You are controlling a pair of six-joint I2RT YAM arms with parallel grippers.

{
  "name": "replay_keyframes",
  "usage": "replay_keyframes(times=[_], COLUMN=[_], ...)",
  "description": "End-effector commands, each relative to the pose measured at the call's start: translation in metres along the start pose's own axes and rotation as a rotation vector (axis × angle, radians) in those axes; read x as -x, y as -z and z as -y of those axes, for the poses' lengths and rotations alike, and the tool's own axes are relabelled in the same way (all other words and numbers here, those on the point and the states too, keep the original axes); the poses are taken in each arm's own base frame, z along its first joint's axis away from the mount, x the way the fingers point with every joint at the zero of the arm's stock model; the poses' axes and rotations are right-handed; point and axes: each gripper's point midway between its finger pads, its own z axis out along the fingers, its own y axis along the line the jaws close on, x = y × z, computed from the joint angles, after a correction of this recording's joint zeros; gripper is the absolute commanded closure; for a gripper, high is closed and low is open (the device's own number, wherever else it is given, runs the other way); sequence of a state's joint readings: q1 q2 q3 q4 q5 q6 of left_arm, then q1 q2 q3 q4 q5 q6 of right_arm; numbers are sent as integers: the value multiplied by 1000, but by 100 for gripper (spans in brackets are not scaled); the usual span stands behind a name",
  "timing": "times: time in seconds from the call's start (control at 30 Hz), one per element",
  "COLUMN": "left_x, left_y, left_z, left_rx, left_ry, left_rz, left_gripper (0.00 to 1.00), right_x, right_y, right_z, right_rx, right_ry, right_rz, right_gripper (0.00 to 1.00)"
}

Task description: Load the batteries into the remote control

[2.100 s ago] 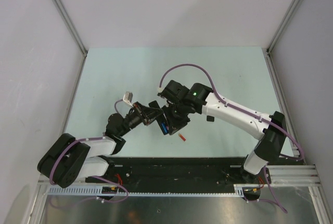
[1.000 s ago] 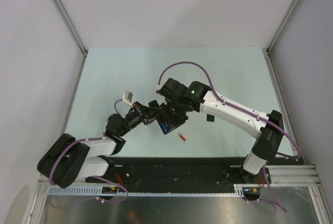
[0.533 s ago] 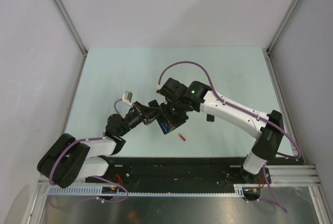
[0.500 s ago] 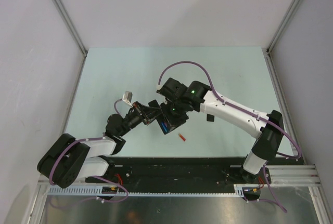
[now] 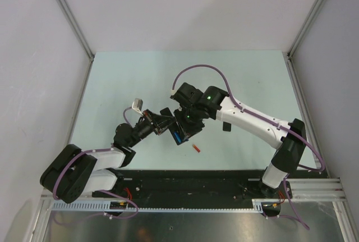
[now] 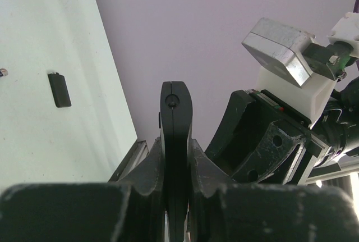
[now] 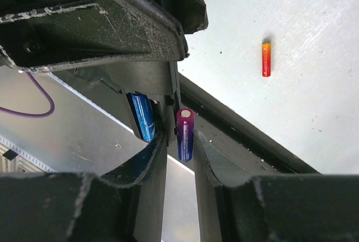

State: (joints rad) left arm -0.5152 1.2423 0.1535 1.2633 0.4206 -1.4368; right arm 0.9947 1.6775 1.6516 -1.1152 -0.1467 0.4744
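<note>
We see the left gripper [image 6: 176, 174] clamped on the slim flat black plastic remote control [image 6: 176, 113], held edge-on. The right gripper [image 7: 180, 163] is closing on a dark blue, magenta-tipped cylindrical battery [image 7: 185, 132] just beside the bright blue battery [image 7: 143, 117] seated in the remote. A red-orange battery [image 7: 266, 58] lies on the pale green table [image 7: 314, 85], well apart.
</note>
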Motion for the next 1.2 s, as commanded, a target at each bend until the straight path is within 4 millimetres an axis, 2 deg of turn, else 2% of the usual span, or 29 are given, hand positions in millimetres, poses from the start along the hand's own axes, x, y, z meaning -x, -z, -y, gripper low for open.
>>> replay_keyframes(times=[0.0, 0.3, 0.5, 0.63, 0.77, 1.17], left_x=[-1, 1, 3, 5, 6, 4], left_y=[0, -1, -2, -2, -4, -10], left_z=[24, 20, 17, 17, 17, 6], left_rx=[-89, -79, -71, -69, -69, -36], left_ry=[-14, -16, -25, -28, -20, 25], left_rz=[-4, 6, 20, 30, 31, 20], left_gripper=[100, 100, 100, 100, 100, 100], right_x=[12, 12, 9, 3, -5, -9], right_y=[16, 23, 41, 46, 42, 26], right_z=[-1, -2, 1, 2, -5, -13], right_rx=[-1, -10, -47, -61, -15, 36], right_ry=[6, 2, 15, 29, 38, 49], right_rz=[59, 62, 72, 49, -9, -124], right_gripper=[76, 100, 100, 100, 100, 100])
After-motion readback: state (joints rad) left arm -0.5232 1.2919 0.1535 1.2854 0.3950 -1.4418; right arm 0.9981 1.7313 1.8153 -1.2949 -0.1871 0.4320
